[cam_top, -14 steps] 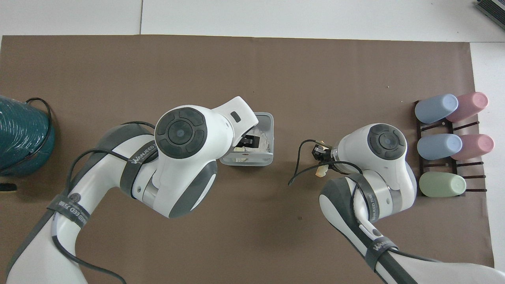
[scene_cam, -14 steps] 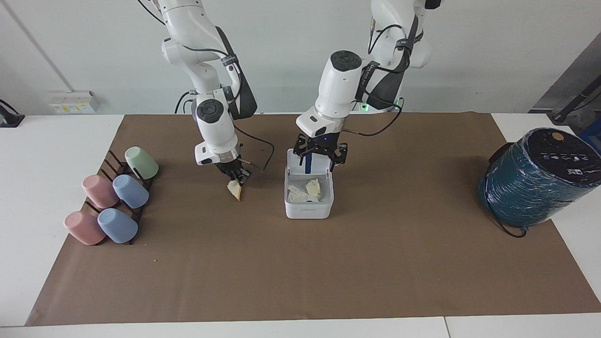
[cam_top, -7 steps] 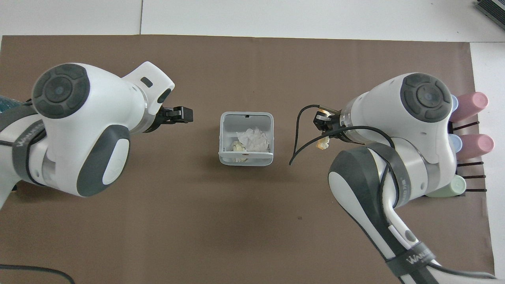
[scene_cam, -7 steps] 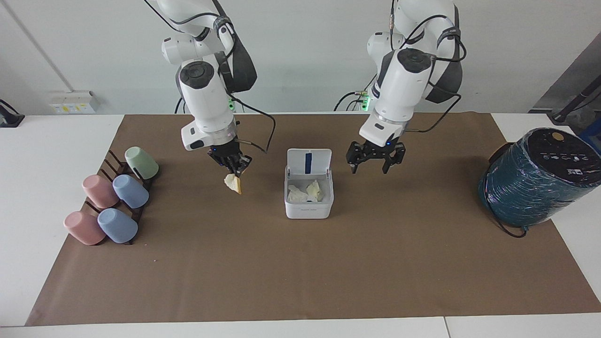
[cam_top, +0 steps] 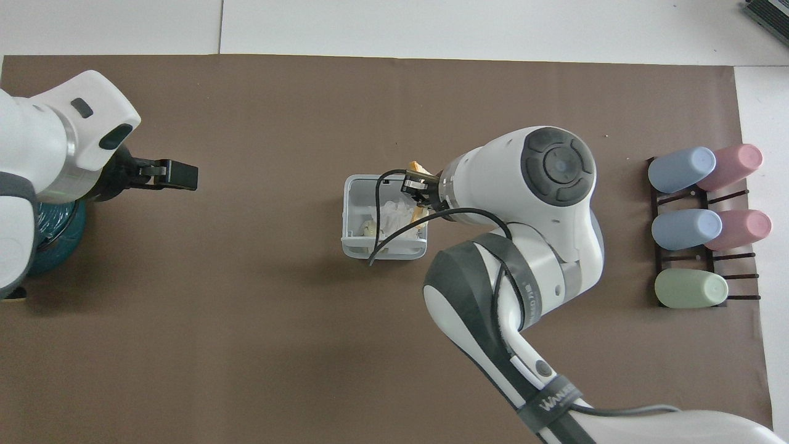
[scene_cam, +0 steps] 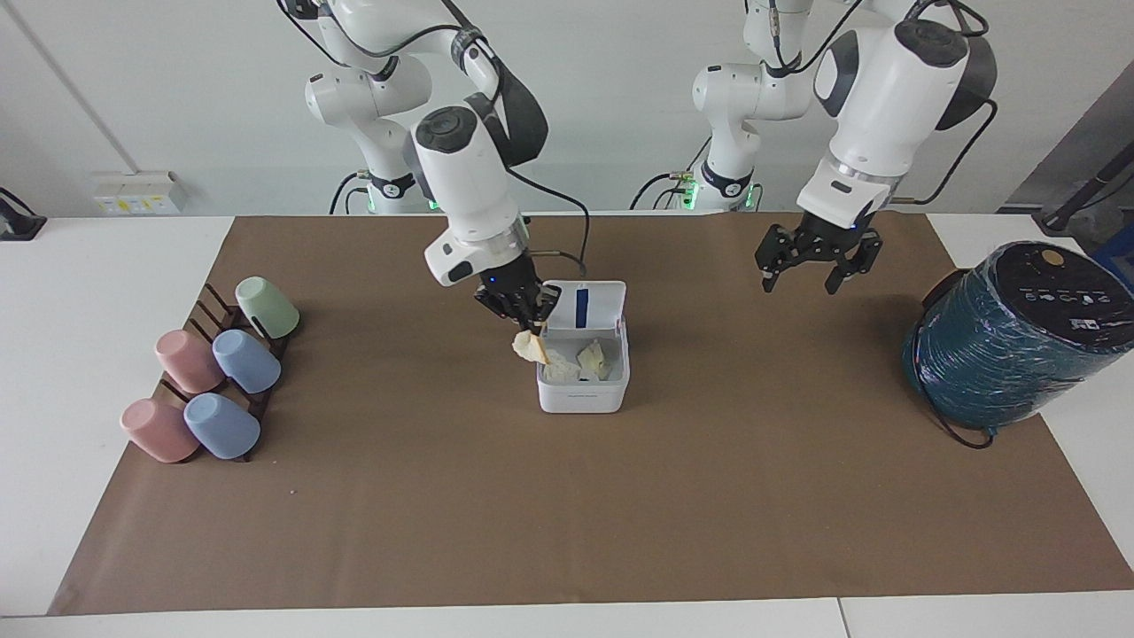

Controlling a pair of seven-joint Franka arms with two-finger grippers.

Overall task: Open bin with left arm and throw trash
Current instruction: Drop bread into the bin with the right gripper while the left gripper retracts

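Right tool (scene_cam: 529,321) was pinched shut on the tan wedge (scene_cam: 532,347), which hung from its fingertips over the edge of the bin (scene_cam: 583,397) on the side toward the right arm's end of the tabletop (scene_cam: 89,292). That hold made sense for a drop: the wedge dangled below the tool, so a release should let it fall straight down, provided it first came a little more over the middle of the opening; from the overhead view the wedge (cam_top: 418,166) looked to sit right at the rim, though the arm's cable crossed the spot and I could not tell how much of it was inside. The bin stood on the brown mat (scene_cam: 567,496) about midway between the arms, its lid (scene_cam: 582,306) tipped up on the side nearer the robots, leaving the mouth free from above. 2 pieces already lay inside, the white tissue wad (scene_cam: 560,368) and the cream paper wad (scene_cam: 592,358), so this seemed to be the last of the 3. Left tool (scene_cam: 818,263) hung with its fingers spread wide and holding nothing, over the mat toward the teal cylinder (scene_cam: 1010,341), waiting clear of the bin. The pastel cups (scene_cam: 213,372) lay on their rack at the right arm's end.
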